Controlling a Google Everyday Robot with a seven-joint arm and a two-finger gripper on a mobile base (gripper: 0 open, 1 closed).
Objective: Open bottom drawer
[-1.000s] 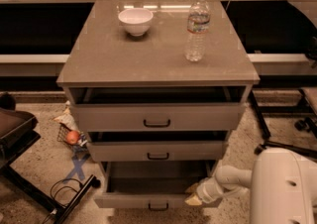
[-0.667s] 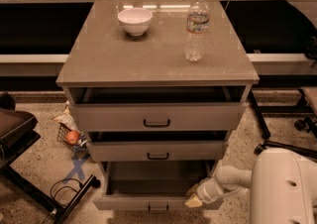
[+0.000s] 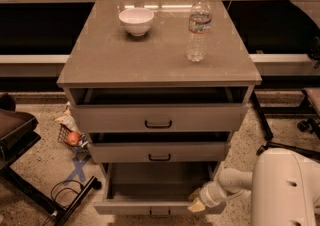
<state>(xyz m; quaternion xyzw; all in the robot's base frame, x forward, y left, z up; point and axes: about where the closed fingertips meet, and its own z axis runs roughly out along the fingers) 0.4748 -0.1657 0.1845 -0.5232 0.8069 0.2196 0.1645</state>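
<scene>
The bottom drawer (image 3: 159, 184) stands pulled well out, its hollow in view. The gripper (image 3: 196, 204) sits at the drawer's right front corner. Whether it grips anything cannot be told.

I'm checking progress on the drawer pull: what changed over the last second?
The gripper, at the bottom drawer's right front corner, edged slightly toward the camera; the already open drawer may have come out a touch. The bowl, water bottle and upper drawers stayed put.

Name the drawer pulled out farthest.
The bottom drawer, lowest of three, its inside widely exposed; the gripper is at its right front corner.
</scene>
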